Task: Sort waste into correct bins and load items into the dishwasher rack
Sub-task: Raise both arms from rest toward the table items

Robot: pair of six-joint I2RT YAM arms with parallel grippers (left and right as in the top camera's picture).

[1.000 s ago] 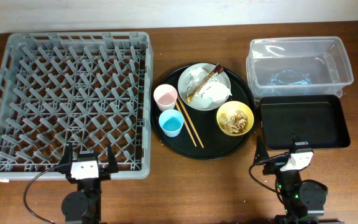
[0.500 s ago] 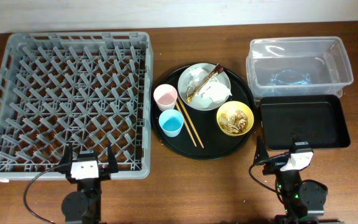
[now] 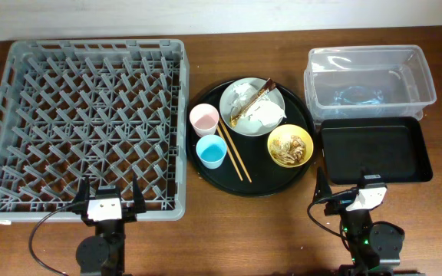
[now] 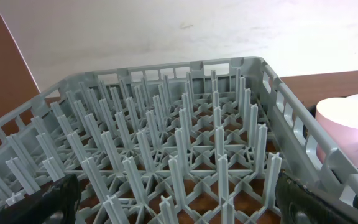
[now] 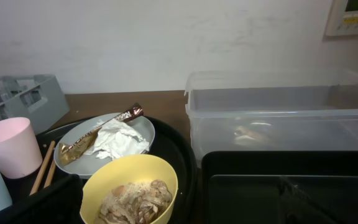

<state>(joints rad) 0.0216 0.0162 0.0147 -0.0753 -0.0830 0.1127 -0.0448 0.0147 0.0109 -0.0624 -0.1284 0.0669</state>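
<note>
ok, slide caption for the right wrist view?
Yellow bowl of food scraps, plate with crumpled paper and wrapper behind it, clear tub and black tray at right.

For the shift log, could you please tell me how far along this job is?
Nothing looks done: the rack and black bin hold nothing. Nothing in hand: left fingers and right fingers are open. Remaining: paper, scraps, plate, bowl, pink cup, blue cup, chopsticks, on the round tray.

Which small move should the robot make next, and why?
Probably the right claw should reach forward-left toward the crumpled paper on the plate. It and the left claw are open and empty, nothing is sorted yet, and that plate lies nearer the right arm.
</note>
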